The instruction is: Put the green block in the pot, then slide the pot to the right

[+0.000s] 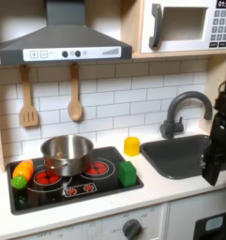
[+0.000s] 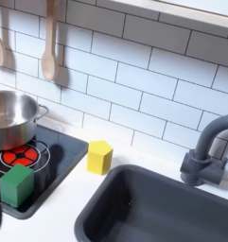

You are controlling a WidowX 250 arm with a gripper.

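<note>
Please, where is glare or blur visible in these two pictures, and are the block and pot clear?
First exterior view: soft overall, the dark arm at its right edge is blurred, the pot shows bright reflections. Second exterior view: sharper, the green block is clear, the pot is cut by its left edge, faint sheen on tiles.
</note>
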